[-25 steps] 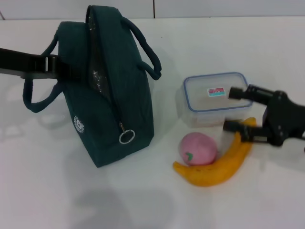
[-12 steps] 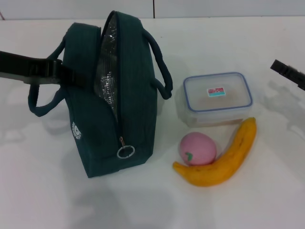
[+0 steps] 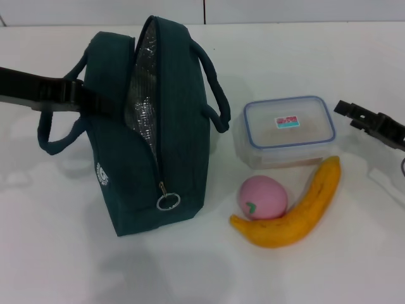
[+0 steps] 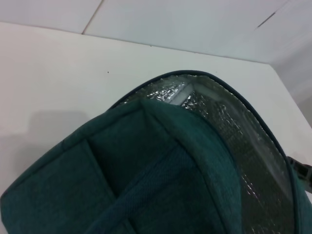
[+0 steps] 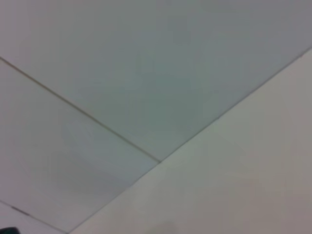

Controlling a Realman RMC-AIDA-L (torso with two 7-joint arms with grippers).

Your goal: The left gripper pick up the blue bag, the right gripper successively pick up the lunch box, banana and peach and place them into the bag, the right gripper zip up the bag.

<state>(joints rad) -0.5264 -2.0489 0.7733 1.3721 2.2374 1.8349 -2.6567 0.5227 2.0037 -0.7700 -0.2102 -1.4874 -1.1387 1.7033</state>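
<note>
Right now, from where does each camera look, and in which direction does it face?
Head view: from above, facing forward and down at the blue bag, lunch box, peach and banana; the left tool meets the bag, the right tool is beside the box.
Left wrist view: close over the bag's open foil-lined top.
Right wrist view: only pale surfaces.
Head and left wrist share the bag.

It looked like a lab or test room; a bare white counter met plain white wall panels split by thin seams; only toy fruit, a bag and a box lay staged on it.
</note>
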